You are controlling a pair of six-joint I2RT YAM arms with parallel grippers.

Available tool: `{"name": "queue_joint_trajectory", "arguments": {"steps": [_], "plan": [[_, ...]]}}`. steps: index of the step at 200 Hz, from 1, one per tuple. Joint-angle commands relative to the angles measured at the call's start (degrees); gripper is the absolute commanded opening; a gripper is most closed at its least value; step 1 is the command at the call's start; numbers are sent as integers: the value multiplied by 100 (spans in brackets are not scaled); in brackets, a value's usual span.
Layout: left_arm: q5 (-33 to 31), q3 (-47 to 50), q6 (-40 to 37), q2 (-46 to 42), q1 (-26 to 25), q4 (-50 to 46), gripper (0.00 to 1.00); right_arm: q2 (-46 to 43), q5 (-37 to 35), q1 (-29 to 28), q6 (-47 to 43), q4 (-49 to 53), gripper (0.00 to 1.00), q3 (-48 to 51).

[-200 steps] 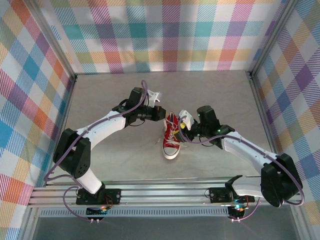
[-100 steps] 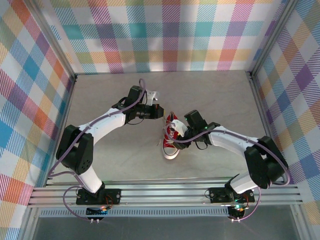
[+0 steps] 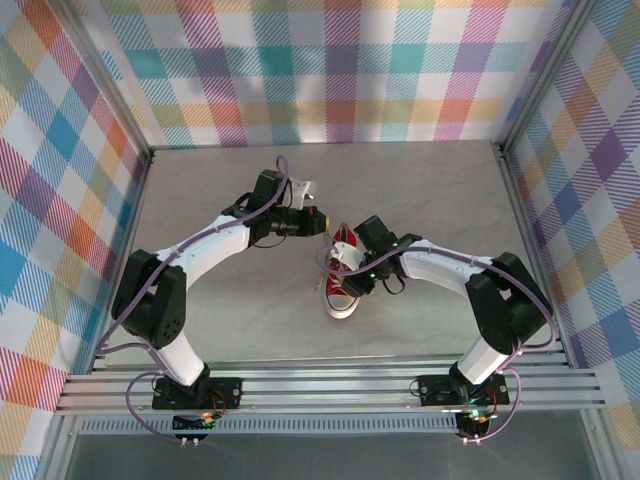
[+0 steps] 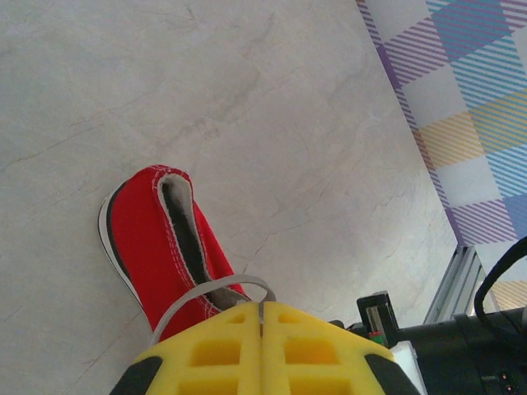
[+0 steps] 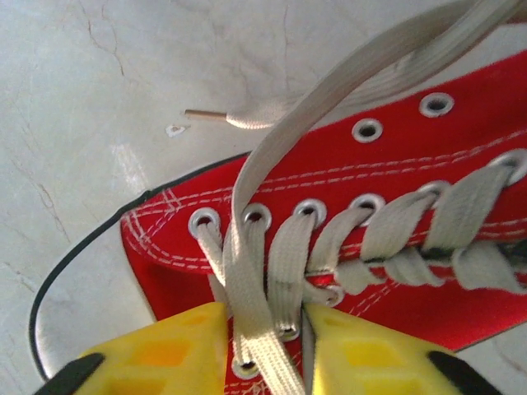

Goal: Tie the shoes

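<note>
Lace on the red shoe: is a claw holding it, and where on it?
The left claw is shut on a loop of the lace, beside the shoe's opening. The right claw looks open around another stretch, not pinching.

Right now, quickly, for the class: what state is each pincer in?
Left pincer: closed on a white lace loop.
Right pincer: open, astride a lace strand on the red sneaker.
</note>
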State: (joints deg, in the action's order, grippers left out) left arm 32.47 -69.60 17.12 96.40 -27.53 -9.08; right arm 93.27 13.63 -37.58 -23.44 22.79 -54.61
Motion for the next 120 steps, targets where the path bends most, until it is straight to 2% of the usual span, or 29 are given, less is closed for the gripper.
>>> {"name": "queue_joint_trajectory", "arguments": {"steps": [1,16,28,94,120], "plan": [[86,-168,-4,-38,66,-111,0,-78,8,-56,-100,287,16,-61],[76,-168,-27,-49,73,-129,0,-273,-18,-56,-51,281,7,6],[58,-168,-42,-61,72,-145,0,-482,-13,-56,-13,254,3,83],[50,-163,-69,-36,72,-129,0,-1361,8,-56,242,323,0,303],[5,-124,-128,-38,73,-162,0,-1417,-424,-47,711,437,0,333]]}}
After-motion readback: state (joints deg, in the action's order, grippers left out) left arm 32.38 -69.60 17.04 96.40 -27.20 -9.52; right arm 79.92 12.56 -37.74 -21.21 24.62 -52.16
